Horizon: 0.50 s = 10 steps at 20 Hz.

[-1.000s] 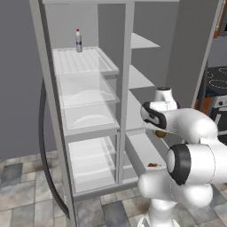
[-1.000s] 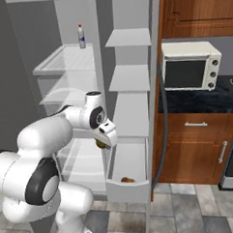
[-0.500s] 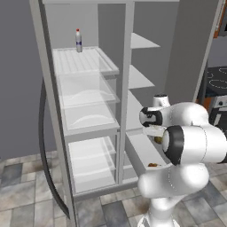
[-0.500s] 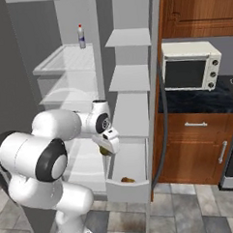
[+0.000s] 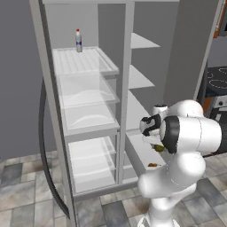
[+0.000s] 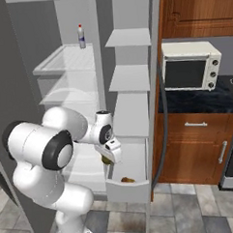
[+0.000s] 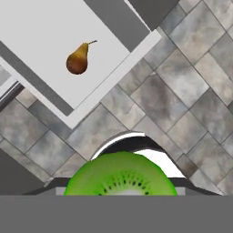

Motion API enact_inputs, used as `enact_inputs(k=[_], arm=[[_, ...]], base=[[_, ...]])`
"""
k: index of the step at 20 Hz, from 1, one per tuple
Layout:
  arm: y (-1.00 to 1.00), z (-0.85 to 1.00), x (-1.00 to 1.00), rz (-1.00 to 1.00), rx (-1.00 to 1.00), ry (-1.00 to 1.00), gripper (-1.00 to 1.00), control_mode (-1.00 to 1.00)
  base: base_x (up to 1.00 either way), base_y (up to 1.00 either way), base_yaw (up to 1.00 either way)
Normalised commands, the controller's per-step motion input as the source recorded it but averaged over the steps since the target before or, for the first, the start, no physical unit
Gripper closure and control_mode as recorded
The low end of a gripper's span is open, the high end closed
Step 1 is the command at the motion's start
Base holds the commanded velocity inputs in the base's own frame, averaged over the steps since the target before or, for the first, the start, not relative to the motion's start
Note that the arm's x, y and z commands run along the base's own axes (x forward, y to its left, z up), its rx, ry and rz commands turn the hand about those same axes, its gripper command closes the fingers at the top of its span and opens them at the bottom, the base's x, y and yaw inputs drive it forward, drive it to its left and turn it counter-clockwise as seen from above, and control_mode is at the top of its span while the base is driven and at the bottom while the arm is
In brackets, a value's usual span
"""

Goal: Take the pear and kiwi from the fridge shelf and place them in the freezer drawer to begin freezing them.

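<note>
Hand view: one fruit down in the freezer drawer, the second gripped above it.

A brown-and-yellow pear [image 7: 78,58] with a thin stem lies alone on the white floor of the open freezer drawer [image 7: 45,50], so by the look of it half the job is done. The robot's two-finger gripper [image 6: 110,159] is closed on the kiwi [image 7: 120,175], a sliced fruit showing a bright green face with dark seeds, held over the grey stone floor tiles [image 7: 182,91] just off the drawer's edge. What remains is to carry it over the drawer and let go. The wide ribbed white fridge shelf [image 5: 84,62] still bears a small clear bottle [image 5: 78,40] with a red cap. No readable writing or brand shows on the bottle or the white microwave [image 6: 191,66].
</note>
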Motion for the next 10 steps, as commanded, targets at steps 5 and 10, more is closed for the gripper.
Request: enact_inputs(k=[5,10], arm=[[-0.31,-0.28,0.06,0.00,0.07,0.08,1.00,-1.00],[-0.15,-0.42,0.11,0.00,0.04,0.06,1.00,-1.00]], base=[[0.00,0.00,0.00],[0.00,0.00,0.00]])
